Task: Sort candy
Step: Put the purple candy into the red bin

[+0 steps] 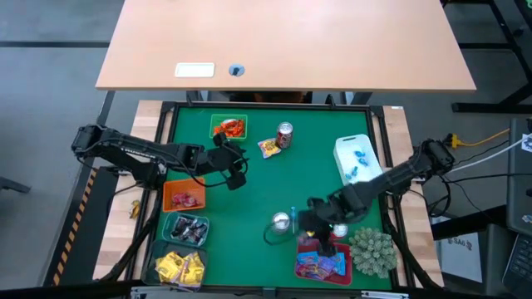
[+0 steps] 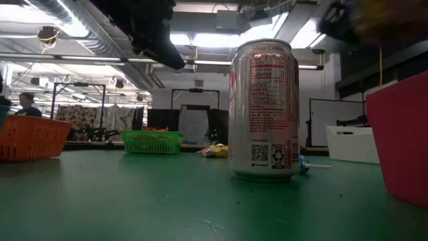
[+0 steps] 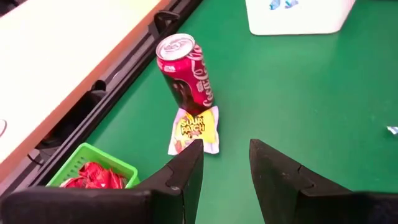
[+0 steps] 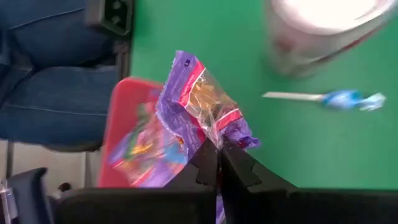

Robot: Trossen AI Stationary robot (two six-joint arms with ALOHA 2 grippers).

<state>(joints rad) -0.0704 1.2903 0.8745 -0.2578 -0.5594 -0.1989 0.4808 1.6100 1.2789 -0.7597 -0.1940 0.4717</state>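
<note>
- The right gripper (image 4: pixel 219 155) had its fingers pinched tight on a purple candy packet (image 4: pixel 199 102), gripping it by one corner so that the packet stood up from the fingertips.
- In the high view this gripper (image 1: pixel 320 235) hung over the near right part of the green mat (image 1: pixel 249 208), just above the red tray (image 1: pixel 301 267) of purple and blue packets.
- A drink can (image 1: pixel 281 222) stood just beside it, with a blue-wrapped lollipop (image 4: pixel 339 98) lying on the mat near the can.
- A spiky plant (image 1: pixel 371 251) sat to the right of the red tray.
- The left gripper (image 3: pixel 225 163) was open, with a narrow gap between its fingers and nothing in it.
- It hovered over the mat near the green basket (image 1: pixel 229 127) of orange-red candy, pointing toward a yellow candy packet (image 3: pixel 196 129).
- That yellow packet lay flat on the mat, touching the base of a red drink can (image 3: pixel 185 73).
- A white bin (image 1: pixel 356 158) with blue candy stood on the far right.
- Along the left edge sat an orange basket (image 1: pixel 184 196), a tray of dark candy (image 1: pixel 188 230) and a tray of yellow candy (image 1: pixel 180 267).
</note>
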